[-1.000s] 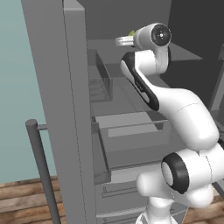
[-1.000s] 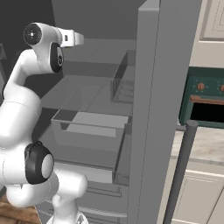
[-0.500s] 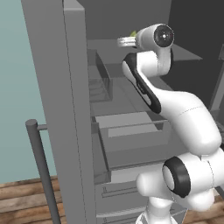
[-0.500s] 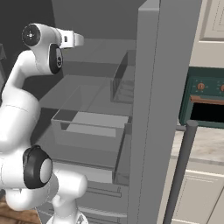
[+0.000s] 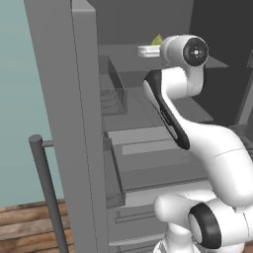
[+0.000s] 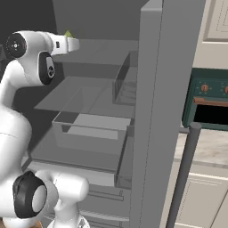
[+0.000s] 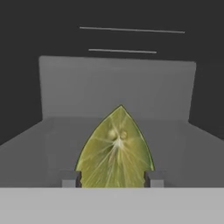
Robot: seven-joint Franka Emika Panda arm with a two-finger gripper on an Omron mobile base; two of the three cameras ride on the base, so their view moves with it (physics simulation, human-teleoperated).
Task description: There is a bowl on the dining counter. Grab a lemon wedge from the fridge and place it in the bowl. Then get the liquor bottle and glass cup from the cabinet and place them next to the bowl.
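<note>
The fridge (image 5: pixel 54 99) stands with its doors open, and my arm reaches onto its upper shelf. There lies the lemon wedge (image 7: pixel 116 151), yellow-green, cut face toward the hand camera and tip up. My gripper (image 7: pixel 113 178) is shut on it, with a dark fingertip (image 7: pixel 70 179) pressed to each lower edge. From the left base view the lemon wedge (image 5: pixel 157 39) peeks out just past the gripper (image 5: pixel 146 50). The right base view shows the lemon wedge (image 6: pixel 68 34) above the gripper (image 6: pixel 73 43). Bowl, dining counter, bottle and cup are out of view.
Clear drawers (image 6: pixel 89 129) sit below the shelf, and a door bin (image 5: pixel 111 94) hangs on the left door. Bar handles (image 5: pixel 47 188) (image 6: pixel 185 173) stick out from the open doors. A dark green oven (image 6: pixel 209 107) and cream drawer units (image 6: pixel 200 196) lie to the right.
The arm has moved a little. The fingers have drawn in slightly against the wedge's sides.
</note>
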